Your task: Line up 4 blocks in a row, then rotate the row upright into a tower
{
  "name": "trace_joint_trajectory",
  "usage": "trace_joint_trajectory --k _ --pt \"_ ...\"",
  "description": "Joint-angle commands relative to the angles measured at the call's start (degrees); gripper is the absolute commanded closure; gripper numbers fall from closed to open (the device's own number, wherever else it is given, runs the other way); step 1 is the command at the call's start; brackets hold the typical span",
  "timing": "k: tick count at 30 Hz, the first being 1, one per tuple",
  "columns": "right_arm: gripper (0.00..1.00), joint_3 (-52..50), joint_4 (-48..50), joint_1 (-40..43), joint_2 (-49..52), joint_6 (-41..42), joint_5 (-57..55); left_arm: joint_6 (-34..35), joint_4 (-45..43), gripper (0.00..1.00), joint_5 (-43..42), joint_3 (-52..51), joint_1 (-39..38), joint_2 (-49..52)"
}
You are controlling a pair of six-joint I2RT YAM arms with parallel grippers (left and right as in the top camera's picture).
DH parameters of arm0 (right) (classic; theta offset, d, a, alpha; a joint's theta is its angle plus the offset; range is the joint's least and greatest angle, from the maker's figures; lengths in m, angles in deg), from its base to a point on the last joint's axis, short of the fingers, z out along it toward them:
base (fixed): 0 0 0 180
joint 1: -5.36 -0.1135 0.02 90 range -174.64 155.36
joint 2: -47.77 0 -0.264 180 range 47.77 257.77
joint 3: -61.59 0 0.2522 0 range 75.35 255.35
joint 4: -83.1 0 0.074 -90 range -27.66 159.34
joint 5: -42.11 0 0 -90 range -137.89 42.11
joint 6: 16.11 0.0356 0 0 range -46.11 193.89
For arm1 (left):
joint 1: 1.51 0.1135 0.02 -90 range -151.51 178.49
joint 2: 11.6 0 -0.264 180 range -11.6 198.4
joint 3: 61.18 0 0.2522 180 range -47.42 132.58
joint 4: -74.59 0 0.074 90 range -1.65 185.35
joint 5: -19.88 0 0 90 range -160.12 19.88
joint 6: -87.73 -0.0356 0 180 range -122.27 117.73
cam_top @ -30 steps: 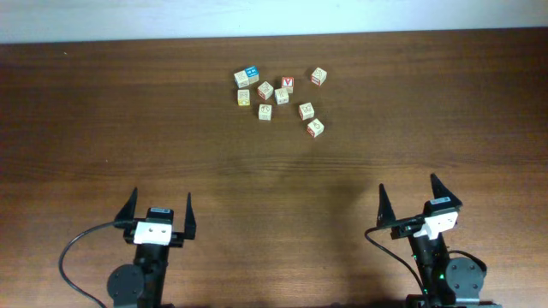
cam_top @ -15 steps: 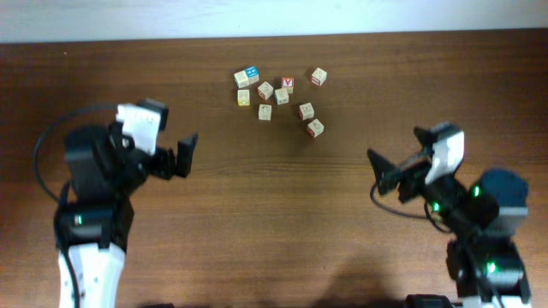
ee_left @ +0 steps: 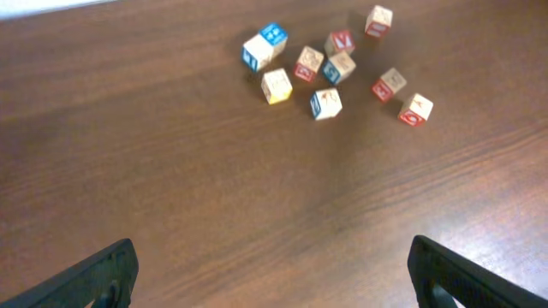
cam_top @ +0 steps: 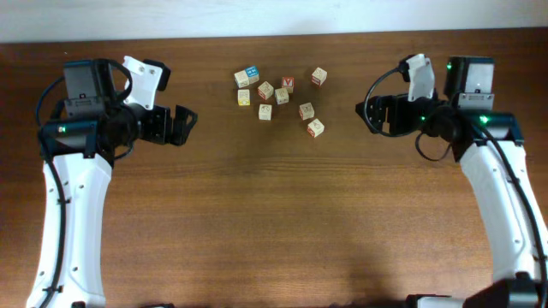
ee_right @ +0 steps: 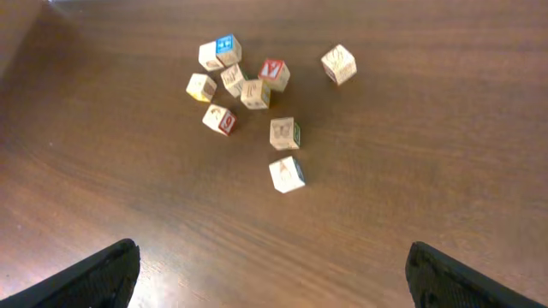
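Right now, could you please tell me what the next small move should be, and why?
I would probably lower the right gripper toward the block at the near right edge of the blocks. Both it and the left gripper are open and empty, no block is touched yet, and that one stands clear of its neighbours, closest to that arm.
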Motion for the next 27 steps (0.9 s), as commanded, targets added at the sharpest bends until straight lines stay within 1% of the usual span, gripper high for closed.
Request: trace_joint_trajectory --k 1,2,3,5,7,11,12,15,20,22,24,26,27 --pt "0.05 1.1 1.9 -5.1 4.1 -0.8 -2.4 -1.1 0.7 0.01 -0.4 1.2 0.1 0.4" --pt "0.06 1.2 2.3 -7.9 5.4 -0.7 -7.9 -1.1 0.7 0.01 -0.4 1.2 0.1 0.4" --pt "0.07 1.4 3.0 -10.8 6.6 1.2 -14.3 -1.1 0.7 0.01 -0.4 1.2 0.1 0.4" --pt "0.08 1.4 5.4 -15.3 8.9 3.8 -22.7 -1.1 0.7 0.01 -0.4 1.2 0.1 0.4" --pt "0.10 1.4 8.3 -18.7 12.3 4.2 -25.7 -1.1 0.7 0.01 -0.4 1.2 0.1 0.4" --pt "0.13 1.4 13.6 -20.7 21.6 2.8 -26.6 -1.1 0.7 0.01 -0.4 1.2 0.1 0.4" --pt "0.14 1.4 15.7 -20.7 25.0 0.6 -26.6 -1.1 0.7 0.01 -0.4 1.2 0.1 0.4" --pt "0.14 1.4 19.0 -20.7 29.4 -1.1 -26.6 -1.1 0.7 0.01 -0.4 1.2 0.1 0.4" --pt "0.14 1.4 20.8 -20.7 31.5 -1.1 -26.6 -1.1 0.7 0.01 -0.4 1.2 0.1 0.4" --pt "0.15 1.4 21.3 -20.7 32.2 -1.0 -26.3 -1.1 0.7 0.01 -0.4 1.2 0.1 0.4" --pt "0.18 1.4 21.6 -20.7 32.9 -1.0 -26.4 -1.1 0.7 0.01 -0.4 1.2 0.1 0.4" --pt "0.24 1.4 21.6 -20.7 33.1 -1.0 -26.4 -1.1 0.7 0.01 -0.4 1.2 0.1 0.4" --pt "0.34 1.4 21.6 -20.7 33.1 -1.0 -26.4 -1.1 0.7 0.01 -0.4 1.2 0.1 0.4"
